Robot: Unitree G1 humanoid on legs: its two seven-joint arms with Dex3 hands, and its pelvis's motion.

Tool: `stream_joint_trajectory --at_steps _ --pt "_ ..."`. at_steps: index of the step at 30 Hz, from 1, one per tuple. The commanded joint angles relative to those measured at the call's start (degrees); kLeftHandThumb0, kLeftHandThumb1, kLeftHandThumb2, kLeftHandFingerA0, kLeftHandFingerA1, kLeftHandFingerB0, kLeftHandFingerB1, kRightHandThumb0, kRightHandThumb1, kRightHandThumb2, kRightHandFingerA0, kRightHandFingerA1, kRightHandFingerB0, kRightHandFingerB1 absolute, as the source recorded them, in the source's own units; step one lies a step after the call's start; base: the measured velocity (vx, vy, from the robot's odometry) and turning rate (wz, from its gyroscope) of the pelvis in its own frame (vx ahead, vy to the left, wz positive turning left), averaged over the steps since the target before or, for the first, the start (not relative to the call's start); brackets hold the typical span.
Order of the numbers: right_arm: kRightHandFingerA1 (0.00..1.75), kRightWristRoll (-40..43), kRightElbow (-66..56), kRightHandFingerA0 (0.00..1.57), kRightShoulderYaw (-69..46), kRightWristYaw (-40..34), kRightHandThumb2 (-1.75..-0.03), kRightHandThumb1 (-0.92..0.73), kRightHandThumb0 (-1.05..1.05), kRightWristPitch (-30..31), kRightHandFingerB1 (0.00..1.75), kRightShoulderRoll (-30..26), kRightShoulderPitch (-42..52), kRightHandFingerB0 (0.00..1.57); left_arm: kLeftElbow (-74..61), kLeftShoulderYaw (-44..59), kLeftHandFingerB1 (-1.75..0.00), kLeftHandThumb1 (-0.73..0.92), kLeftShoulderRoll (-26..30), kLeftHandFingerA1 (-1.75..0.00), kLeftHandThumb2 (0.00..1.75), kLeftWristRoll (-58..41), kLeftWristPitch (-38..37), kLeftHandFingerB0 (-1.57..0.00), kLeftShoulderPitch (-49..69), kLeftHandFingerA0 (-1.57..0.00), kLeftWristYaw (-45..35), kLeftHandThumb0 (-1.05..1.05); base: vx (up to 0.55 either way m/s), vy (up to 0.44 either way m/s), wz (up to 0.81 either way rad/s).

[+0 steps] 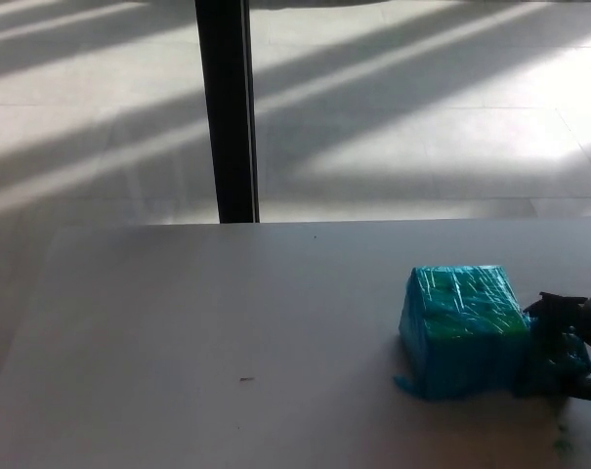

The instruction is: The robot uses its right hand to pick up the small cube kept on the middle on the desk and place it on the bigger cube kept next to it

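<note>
The big cube [459,327], wrapped in shiny blue-green film, sits on the white desk [227,332] at the right. Right beside it, touching its right side, is the small blue cube [561,360]. My right hand [573,342] comes in from the right edge, its black fingers [551,305] curled over the top and sides of the small cube, shut on it. The cube still appears to rest at desk level. Much of the small cube is hidden by the hand. My left hand does not show.
A black vertical post [227,107] stands beyond the desk's far edge, with sunlit floor tiles behind. A tiny dark speck [246,379] lies on the desk left of the middle. Blue scraps [567,447] lie near the front right.
</note>
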Motion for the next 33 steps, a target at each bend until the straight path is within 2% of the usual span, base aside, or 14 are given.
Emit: stream_joint_trajectory --at_steps 1,3,4,9,11,12,13,15,17,22,24,25,30,33 --pt "1.64 -3.0 0.7 0.8 1.0 -4.1 -0.65 -0.72 -0.28 -1.8 1.35 -0.9 1.5 0.72 -0.4 -0.6 -0.39 0.71 1.4 -0.57 0.62 0.3 -0.5 -0.42 0.5 -0.44 0.0 -0.69 0.0 0.0 0.0" --pt "1.61 -3.2 0.4 0.72 0.9 -4.0 -0.63 -0.71 -0.27 -2.0 1.11 -1.8 1.2 0.72 0.3 -0.8 -0.4 0.7 1.2 -0.57 0.61 0.5 -0.4 -0.48 0.5 -0.47 0.6 -0.7 0.0 0.0 0.0" --pt "1.61 -3.1 0.8 0.73 0.7 -4.3 -0.64 -0.72 -0.26 -2.4 1.22 -2.1 1.1 0.7 0.4 -0.9 -0.4 0.7 1.3 -0.57 0.61 0.6 -0.6 -0.47 0.6 -0.46 0.3 -0.71 0.0 0.0 0.0" --pt "1.63 -3.1 0.7 0.73 0.2 -4.2 -0.62 -0.72 -0.28 -2.3 1.1 -3.2 0.9 0.73 0.2 -1.4 -0.4 0.71 1.4 -0.58 0.62 0.6 -0.3 -0.49 0.6 -0.47 0.7 -0.7 0.0 0.0 0.0" --pt "1.65 -2.3 0.4 0.74 -0.6 -3.8 -0.61 -0.72 -0.27 -3.1 1.22 -3.8 0.9 0.69 -0.1 -1.5 -0.41 0.7 1.4 -0.58 0.61 0.4 -0.4 -0.5 0.8 -0.47 0.6 -0.71 0.0 0.0 0.0" --pt "1.62 -2.0 0.6 0.75 -0.7 -3.3 -0.63 -0.7 -0.29 -3.3 1.05 -3.8 0.4 0.74 0.9 -1.2 -0.4 0.7 1.6 -0.56 0.61 0.2 -0.4 -0.46 0.3 -0.45 0.7 -0.7 0.0 0.0 0.0" --pt "1.54 -1.8 0.3 0.79 -1.2 -3.0 -0.66 -0.64 -0.34 -3.3 1.08 -4.4 0.3 0.81 1.0 -1.5 -0.39 0.71 1.6 -0.55 0.61 0.6 -0.9 -0.46 0.4 -0.45 0.9 -0.7 0.0 0.0 0.0" --pt "1.62 -1.3 0.3 0.8 -1.9 -2.3 -0.7 -0.77 -0.19 -3.7 1.32 -5.2 0.0 0.68 0.8 -1.7 -0.38 0.7 1.6 -0.55 0.61 0.7 -0.8 -0.46 0.5 -0.46 1.2 -0.7 0.0 0.0 0.0" --pt "1.74 -1.0 0.1 0.81 -3.0 -3.3 -0.57 -0.77 -0.26 -4.8 1.34 -5.8 0.0 0.72 0.7 -1.3 -0.39 0.69 1.7 -0.56 0.61 0.0 -0.1 -0.46 0.4 -0.45 1.0 -0.69 0.0 0.0 0.0" --pt "1.63 -1.5 0.0 0.76 -4.1 -3.6 -0.69 -0.79 -0.2 -6.3 1.37 -7.6 -0.9 0.63 -0.6 -1.3 -0.4 0.7 1.6 -0.56 0.61 0.0 -0.5 -0.46 1.2 -0.46 0.4 -0.71 0.0 0.0 0.0" --pt "1.59 -1.4 -0.2 0.75 -4.3 -2.8 -0.71 -0.79 -0.21 -6.3 1.32 -7.6 -1.1 0.67 -0.6 -0.9 -0.4 0.7 1.6 -0.56 0.61 -0.4 -0.3 -0.47 1.5 -0.45 0.2 -0.71 0.0 0.0 0.0" --pt "1.58 -1.5 -1.0 0.73 -4.5 -1.9 -0.7 -0.77 -0.21 -5.7 1.17 -8.1 -1.6 0.69 -0.5 -0.5 -0.41 0.7 1.5 -0.57 0.61 -0.8 0.1 -0.47 1.3 -0.45 0.4 -0.69 0.0 0.0 0.0" --pt "1.67 1.1 -3.0 0.77 -6.8 1.2 -0.64 -0.78 -0.23 -5.8 1.43 -8.6 -2.3 0.64 0.3 -1.1 -0.39 0.71 1.8 -0.55 0.61 0.0 -0.7 -0.44 1.1 -0.43 -0.1 -0.71 0.0 0.0 0.0" --pt "1.66 0.3 -3.3 0.77 -7.0 0.7 -0.66 -0.77 -0.23 -6.4 1.34 -8.5 -3.3 0.66 0.2 -0.8 -0.4 0.7 1.9 -0.56 0.61 -0.2 -0.8 -0.45 1.4 -0.45 -0.2 -0.72 0.0 0.0 0.0"
